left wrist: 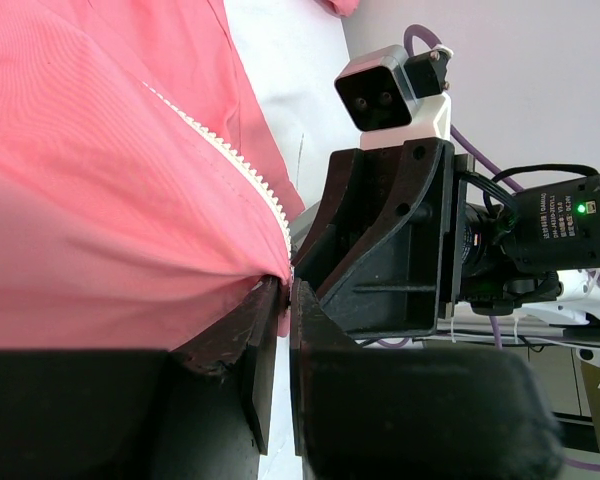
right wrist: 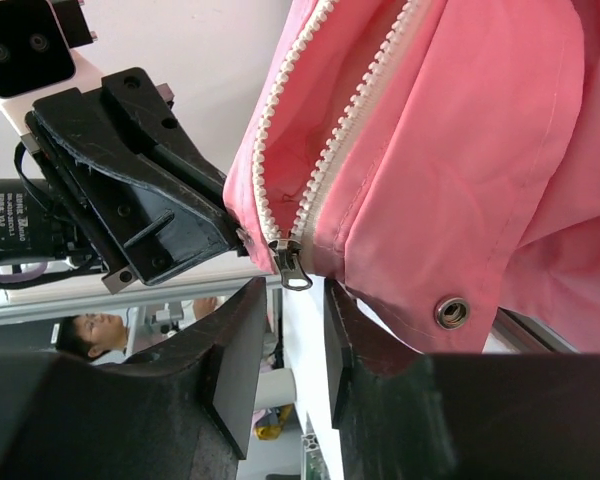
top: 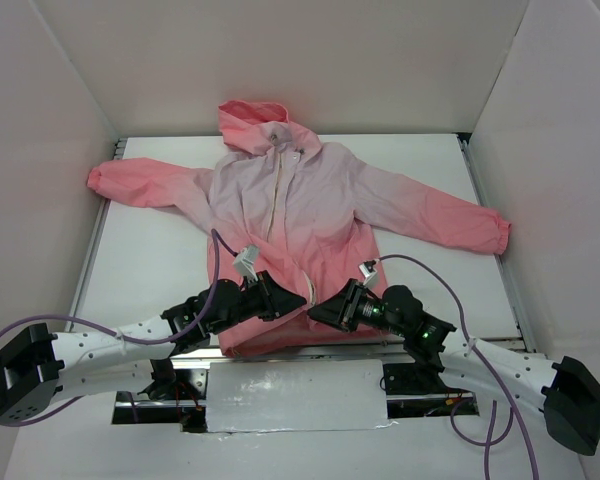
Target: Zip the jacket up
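Note:
The jacket (top: 290,215) lies flat on the white table, hood at the back and sleeves spread, coral-pink fading to pale lilac at the chest. Its cream-white zipper (top: 276,195) runs down the front. My left gripper (top: 283,300) is at the bottom hem; in the left wrist view it (left wrist: 285,290) is shut on the hem at the lower end of the zipper teeth (left wrist: 242,165). My right gripper (top: 323,311) faces it closely. In the right wrist view it (right wrist: 295,295) is open, with the metal zipper slider (right wrist: 291,266) hanging just beyond its fingertips and both zipper rows meeting there.
White walls enclose the table on three sides. A foil-covered plate (top: 295,395) lies at the near edge between the arm bases. Purple cables (top: 430,268) loop off both arms. A metal snap (right wrist: 451,311) sits on the hem next to my right finger.

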{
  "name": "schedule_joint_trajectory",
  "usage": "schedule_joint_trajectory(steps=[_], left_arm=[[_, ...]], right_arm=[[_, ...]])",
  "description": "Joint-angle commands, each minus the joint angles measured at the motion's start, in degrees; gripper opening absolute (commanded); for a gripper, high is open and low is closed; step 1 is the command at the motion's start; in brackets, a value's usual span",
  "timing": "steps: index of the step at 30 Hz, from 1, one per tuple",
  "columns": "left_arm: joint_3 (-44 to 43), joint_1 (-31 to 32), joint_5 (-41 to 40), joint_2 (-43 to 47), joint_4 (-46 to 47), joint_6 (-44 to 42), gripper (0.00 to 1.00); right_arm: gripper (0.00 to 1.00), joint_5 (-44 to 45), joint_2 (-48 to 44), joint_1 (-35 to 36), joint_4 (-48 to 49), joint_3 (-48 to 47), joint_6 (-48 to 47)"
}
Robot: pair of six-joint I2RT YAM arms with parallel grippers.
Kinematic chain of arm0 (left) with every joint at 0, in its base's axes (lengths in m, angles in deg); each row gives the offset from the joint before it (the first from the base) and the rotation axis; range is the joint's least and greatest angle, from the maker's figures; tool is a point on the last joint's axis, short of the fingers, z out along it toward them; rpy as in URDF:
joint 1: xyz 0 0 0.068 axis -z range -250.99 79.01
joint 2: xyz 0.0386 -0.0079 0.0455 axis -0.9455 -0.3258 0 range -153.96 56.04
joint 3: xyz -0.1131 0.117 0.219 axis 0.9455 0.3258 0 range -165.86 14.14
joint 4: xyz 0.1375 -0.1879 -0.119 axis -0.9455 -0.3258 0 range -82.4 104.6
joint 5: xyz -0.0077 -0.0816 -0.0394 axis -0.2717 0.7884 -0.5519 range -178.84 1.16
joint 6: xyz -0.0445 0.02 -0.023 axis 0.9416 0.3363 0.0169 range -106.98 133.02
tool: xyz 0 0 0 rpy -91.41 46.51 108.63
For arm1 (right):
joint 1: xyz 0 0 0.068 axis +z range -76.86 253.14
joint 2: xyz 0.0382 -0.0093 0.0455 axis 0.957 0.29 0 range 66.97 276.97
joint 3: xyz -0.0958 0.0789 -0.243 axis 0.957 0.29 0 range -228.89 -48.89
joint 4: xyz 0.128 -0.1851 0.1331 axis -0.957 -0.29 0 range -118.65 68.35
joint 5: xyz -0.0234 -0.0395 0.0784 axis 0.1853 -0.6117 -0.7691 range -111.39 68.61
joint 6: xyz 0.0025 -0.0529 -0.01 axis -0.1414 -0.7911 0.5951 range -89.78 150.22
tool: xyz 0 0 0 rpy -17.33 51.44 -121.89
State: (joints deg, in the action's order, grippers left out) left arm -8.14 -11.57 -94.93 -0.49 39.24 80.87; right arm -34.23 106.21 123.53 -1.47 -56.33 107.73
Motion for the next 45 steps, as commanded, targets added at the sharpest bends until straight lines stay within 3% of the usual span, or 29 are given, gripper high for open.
schedule_joint_trajectory(steps=[1,20,45], left_arm=[[-0.83,0.0,0.81,0.81,3.92,0.52,0.0],[-0.57,0.0,0.81,1.07,4.09,0.61,0.0],[-0.3,0.0,0.64,0.9,4.36,0.7,0.0]], right_arm=[[0.36,1.41,-0.84,0.41,-0.06,-0.82,-1.4],[0.39,1.06,-0.48,0.41,8.02,0.41,0.88],[0.37,2.56,-3.82,0.5,4.78,1.29,1.85]])
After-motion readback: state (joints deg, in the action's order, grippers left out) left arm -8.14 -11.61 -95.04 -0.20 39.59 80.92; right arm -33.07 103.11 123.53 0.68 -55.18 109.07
